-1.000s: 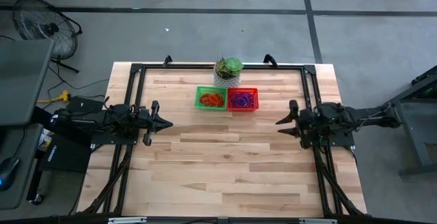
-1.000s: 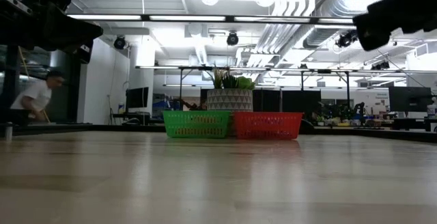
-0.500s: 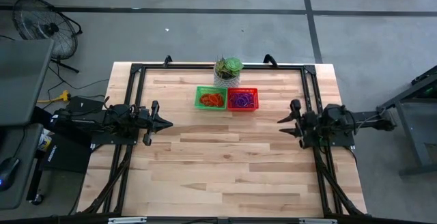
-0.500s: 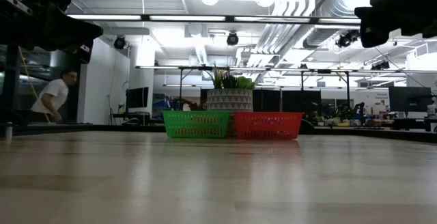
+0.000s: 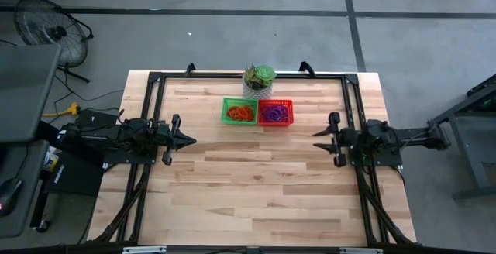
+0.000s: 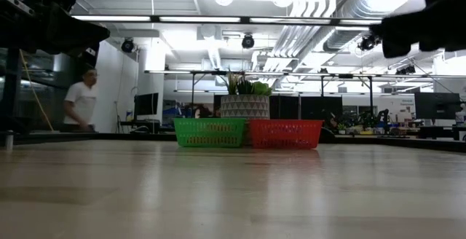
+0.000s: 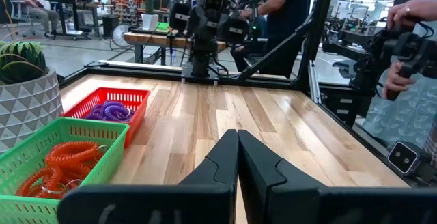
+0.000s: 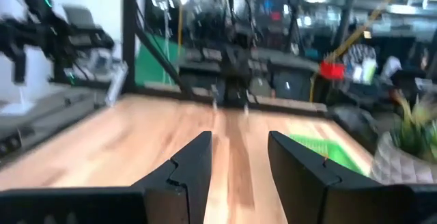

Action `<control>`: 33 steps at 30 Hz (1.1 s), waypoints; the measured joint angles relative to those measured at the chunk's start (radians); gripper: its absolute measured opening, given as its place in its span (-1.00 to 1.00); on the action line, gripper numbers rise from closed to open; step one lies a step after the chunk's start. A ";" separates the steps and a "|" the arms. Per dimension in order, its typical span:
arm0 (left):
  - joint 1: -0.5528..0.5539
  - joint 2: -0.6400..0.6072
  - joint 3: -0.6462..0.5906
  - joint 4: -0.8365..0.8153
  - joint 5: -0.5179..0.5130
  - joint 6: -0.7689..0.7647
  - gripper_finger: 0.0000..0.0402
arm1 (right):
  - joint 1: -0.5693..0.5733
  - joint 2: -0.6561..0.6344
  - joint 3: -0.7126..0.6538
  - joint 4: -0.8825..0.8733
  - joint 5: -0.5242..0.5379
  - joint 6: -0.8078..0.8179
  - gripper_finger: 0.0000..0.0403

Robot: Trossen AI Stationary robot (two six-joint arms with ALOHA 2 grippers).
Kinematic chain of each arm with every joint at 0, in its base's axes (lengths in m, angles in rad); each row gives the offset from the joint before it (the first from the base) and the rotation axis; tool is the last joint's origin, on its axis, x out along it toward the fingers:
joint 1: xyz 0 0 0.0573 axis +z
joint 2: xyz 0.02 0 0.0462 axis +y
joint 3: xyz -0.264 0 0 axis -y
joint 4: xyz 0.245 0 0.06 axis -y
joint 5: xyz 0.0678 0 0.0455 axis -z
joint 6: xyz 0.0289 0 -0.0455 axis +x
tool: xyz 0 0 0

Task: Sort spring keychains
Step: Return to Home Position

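Left gripper point(image 5: 191, 139) closed mid-left, right gripper point(image 5: 321, 137) parted mid-right, both empty; my spring keychains point(image 5: 240, 114) all lie in the baskets point(image 5: 224, 111), so sorting seems done.

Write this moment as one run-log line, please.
left end effector: shut, left table side | right end effector: open, right side | orange spring keychains: in green basket | purple spring keychains: in red basket

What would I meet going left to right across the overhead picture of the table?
Left gripper, shut → green basket holding orange spring keychains → red basket holding purple spring keychains → right gripper, open.
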 joint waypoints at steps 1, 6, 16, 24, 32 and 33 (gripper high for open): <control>0.000 0.000 0.000 0.000 0.000 0.000 -1.00 | -0.010 0.000 0.000 -0.025 0.004 0.001 -0.31; 0.000 0.000 0.000 0.000 0.000 0.000 -1.00 | -0.060 0.000 0.000 -0.099 -0.029 0.003 -0.31; 0.000 0.000 0.000 0.000 0.000 0.000 -1.00 | -0.107 0.008 0.000 -0.114 0.001 0.137 -0.31; 0.000 0.000 0.000 0.000 0.000 0.000 -1.00 | -0.104 0.008 0.000 -0.116 -0.002 0.357 -0.31; 0.000 0.000 0.000 0.000 0.000 0.000 -1.00 | -0.104 0.008 0.000 -0.116 -0.001 0.363 -0.31; 0.000 0.000 0.000 0.000 0.000 0.000 -1.00 | -0.104 0.008 0.000 -0.116 -0.001 0.363 -0.31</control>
